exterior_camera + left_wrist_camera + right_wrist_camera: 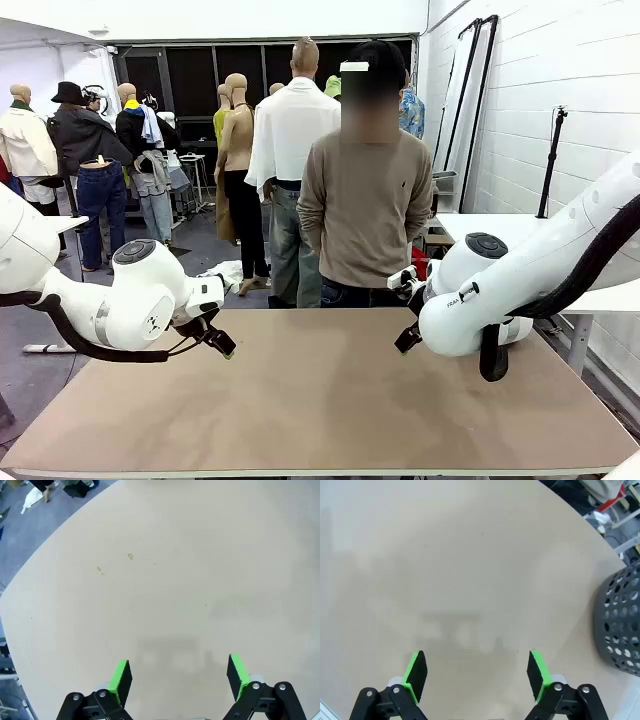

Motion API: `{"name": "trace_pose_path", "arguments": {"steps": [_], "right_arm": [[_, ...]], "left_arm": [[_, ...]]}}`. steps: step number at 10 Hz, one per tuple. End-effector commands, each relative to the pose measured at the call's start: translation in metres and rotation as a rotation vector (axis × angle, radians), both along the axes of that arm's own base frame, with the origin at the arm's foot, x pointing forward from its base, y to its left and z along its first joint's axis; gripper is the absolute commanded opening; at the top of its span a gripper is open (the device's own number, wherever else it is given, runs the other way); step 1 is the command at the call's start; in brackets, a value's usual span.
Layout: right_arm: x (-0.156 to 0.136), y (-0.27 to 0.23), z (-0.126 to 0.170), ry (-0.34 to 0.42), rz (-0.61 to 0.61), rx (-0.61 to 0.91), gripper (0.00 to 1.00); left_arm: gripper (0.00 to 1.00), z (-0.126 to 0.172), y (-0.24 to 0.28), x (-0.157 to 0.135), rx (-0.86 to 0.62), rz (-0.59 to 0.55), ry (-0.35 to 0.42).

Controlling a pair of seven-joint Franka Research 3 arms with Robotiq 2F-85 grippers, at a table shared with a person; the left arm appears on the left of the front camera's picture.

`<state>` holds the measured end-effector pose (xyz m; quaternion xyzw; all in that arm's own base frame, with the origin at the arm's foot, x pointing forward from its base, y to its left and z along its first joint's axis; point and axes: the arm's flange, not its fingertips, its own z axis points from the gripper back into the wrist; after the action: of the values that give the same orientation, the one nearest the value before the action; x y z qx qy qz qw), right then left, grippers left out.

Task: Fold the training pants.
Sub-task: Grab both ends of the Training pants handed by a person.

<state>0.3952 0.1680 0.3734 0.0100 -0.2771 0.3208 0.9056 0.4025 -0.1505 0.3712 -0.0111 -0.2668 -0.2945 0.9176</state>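
Note:
The training pants are out of view. My left gripper (222, 343) hovers just above the left part of the tan table (320, 400), its green pads (120, 676) wide apart and nothing between them. Over the right part of the table my right gripper (408, 338) hangs open as well, with bare tabletop (445, 555) beneath its green pads (536, 668). The left wrist view has my left gripper (177, 667) open over plain table surface (175, 555). The right wrist view looks down my open right gripper (476, 662).
A person in a brown sweater (365, 215) stands at the table's far edge, between the two arms. A dark perforated basket (620, 625) stands near the table's edge, to the right in the right wrist view. Two small scuff marks (130, 556) dot the tabletop.

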Motion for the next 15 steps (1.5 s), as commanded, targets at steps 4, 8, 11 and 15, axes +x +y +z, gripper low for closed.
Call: {"name": "trace_pose_path", "arguments": {"steps": [4,8,11,15], "right_arm": [[0.0,0.0,0.0,0.0,0.0,0.0,1.0],[0.0,0.0,0.0,0.0,0.0,0.0,1.0],[0.0,0.0,0.0,0.0,0.0,0.0,1.0],[0.0026,-0.0005,0.0064,0.014,0.006,0.008,1.0]], "left_arm": [[1.0,0.0,0.0,0.0,0.0,0.0,0.0],[1.0,0.0,0.0,0.0,0.0,0.0,0.0],[1.0,0.0,0.0,0.0,0.0,0.0,0.0],[1.0,0.005,-0.0021,0.0,0.008,0.002,0.004]]}}
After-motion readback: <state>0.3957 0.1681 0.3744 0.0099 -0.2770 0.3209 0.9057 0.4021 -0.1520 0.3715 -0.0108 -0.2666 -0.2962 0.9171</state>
